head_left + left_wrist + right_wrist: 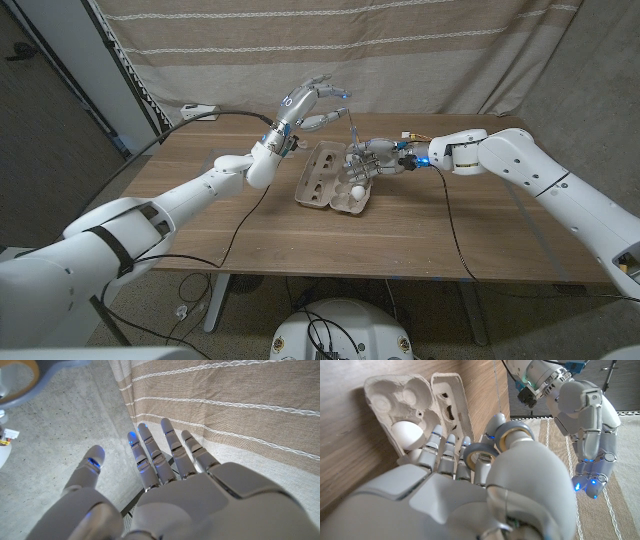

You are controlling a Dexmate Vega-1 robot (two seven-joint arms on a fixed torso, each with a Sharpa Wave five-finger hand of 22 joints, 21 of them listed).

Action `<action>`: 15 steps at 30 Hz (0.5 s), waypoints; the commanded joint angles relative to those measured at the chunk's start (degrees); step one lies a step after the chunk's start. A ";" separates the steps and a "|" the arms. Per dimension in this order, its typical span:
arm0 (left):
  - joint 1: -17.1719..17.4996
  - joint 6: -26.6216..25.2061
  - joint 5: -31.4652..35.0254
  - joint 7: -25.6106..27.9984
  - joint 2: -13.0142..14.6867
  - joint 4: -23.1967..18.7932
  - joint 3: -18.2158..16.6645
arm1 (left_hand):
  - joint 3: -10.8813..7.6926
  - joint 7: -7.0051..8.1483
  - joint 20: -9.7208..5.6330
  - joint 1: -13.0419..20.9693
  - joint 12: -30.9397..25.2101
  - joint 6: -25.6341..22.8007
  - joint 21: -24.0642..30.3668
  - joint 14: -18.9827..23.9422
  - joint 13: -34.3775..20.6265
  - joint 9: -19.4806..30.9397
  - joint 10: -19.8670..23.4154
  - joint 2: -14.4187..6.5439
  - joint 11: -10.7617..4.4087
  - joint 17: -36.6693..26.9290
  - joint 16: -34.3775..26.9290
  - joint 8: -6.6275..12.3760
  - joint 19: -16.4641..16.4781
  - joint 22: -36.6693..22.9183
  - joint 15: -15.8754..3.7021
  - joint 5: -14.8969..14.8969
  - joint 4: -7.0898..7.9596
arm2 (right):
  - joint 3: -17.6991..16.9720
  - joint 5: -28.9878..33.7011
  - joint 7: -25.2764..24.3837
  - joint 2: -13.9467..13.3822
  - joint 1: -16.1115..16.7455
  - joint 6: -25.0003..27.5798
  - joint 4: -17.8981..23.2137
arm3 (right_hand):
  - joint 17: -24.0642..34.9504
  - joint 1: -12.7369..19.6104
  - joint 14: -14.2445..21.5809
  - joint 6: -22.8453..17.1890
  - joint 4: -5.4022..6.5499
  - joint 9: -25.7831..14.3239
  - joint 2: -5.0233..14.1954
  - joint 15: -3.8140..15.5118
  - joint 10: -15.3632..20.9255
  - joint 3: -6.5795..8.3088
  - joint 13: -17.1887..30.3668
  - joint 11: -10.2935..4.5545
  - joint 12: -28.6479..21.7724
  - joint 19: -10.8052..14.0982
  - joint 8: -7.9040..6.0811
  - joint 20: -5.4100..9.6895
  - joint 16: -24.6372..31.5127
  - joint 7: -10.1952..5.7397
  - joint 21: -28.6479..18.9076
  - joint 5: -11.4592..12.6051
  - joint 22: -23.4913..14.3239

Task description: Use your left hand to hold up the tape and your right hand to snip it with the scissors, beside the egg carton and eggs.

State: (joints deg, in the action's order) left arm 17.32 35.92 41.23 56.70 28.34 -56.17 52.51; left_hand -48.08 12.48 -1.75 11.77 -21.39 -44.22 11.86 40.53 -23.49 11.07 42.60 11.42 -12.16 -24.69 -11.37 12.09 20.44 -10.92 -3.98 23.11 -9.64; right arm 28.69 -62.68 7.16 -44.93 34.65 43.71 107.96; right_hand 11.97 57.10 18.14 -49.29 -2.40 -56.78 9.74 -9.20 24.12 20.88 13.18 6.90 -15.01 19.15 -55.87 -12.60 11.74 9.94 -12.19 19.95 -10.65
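Tabletop (300, 230): one, wooden, with a striped curtain (420, 50) hanging behind it.
Carton (330, 180): one, grey pulp, lying open near the middle of the tabletop; its long axis runs from the near edge toward the curtain, lid flap on the robot's left.
Eggs: one white egg (358, 193) can be counted, sitting in a near cup of the carton; the right wrist view shows the same egg (406, 433) in its cup.
Left hand (310, 103): raised above the middle of the tabletop, fingers spread toward the right hand; the left wrist view shows them apart with nothing between them.
Right hand (375, 160): low over the carton's right side, fingers curled through the grey loops of the scissors (512, 435).
Scissors' blades: thin, hard to make out, pointing nearly upright from the right hand toward the left.
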 commanded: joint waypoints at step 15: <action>2.45 -0.89 -2.52 -2.04 0.38 -1.79 -3.30 | 0.51 -0.17 -0.05 -1.28 0.59 -0.64 0.27 -0.64 0.22 0.12 -0.52 -0.46 -0.05 0.05 -0.11 0.42 -0.12 -0.14 -8.47 0.58 0.11 | -1.15 -1.19 0.82 -1.04 0.67 -0.75 0.71 | 0.10 -0.21 1.05 3.04 0.87 -1.55 1.13 0.62 3.47 0.25 0.11 -2.06 0.34 1.66 -0.77 -0.03 0.44 -0.32 -0.61 0.10 -0.23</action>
State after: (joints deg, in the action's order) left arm 18.52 35.83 40.44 55.83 28.43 -56.78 50.73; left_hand -47.85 12.47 -1.75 11.17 -20.97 -44.21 11.86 40.12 -23.29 11.06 42.55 10.83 -12.22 -24.70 -11.36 12.09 20.44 -10.93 -3.78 23.31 -9.41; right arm 28.06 -63.21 7.65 -45.50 35.07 43.09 108.47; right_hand 11.97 56.97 18.84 -48.11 -2.18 -56.78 9.87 -8.49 24.45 20.65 13.17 7.22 -15.01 20.29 -56.20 -12.69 12.09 8.76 -12.63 19.95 -10.82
